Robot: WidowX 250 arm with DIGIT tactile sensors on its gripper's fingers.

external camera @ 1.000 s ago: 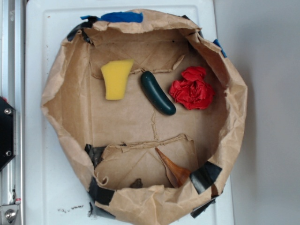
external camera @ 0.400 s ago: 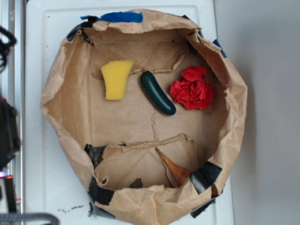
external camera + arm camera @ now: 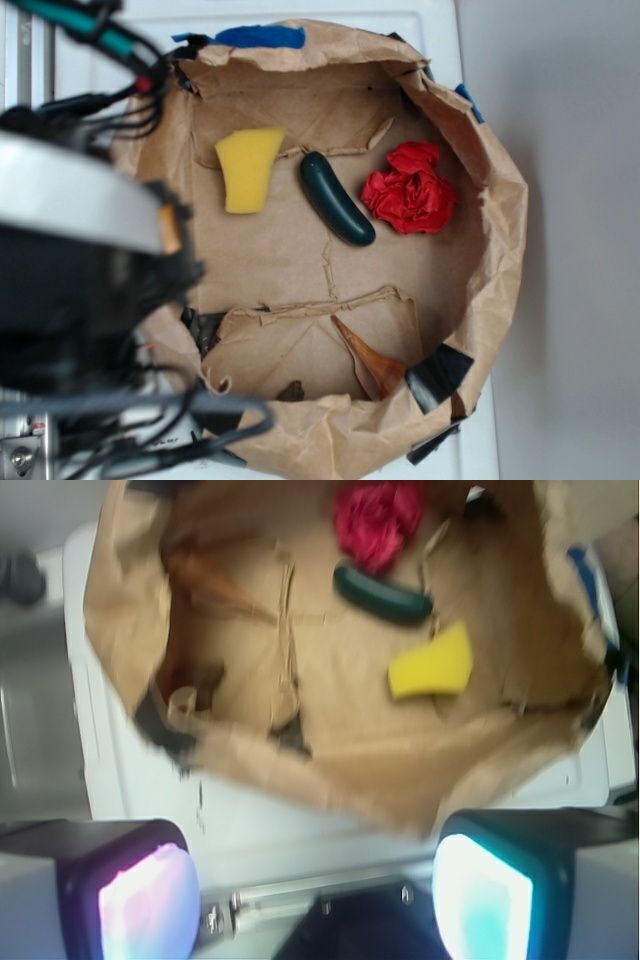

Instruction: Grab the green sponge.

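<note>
One sponge lies free in the paper basin.
Gripper is wide open and empty, outside the rim; sponge lies flat beside the cucumber, not touching.

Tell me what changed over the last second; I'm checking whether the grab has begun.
The robot arm swung in over the left rim of the paper bag. The gripper is open, holding nothing. The green sponge, cucumber and red cloth stayed put.
</note>
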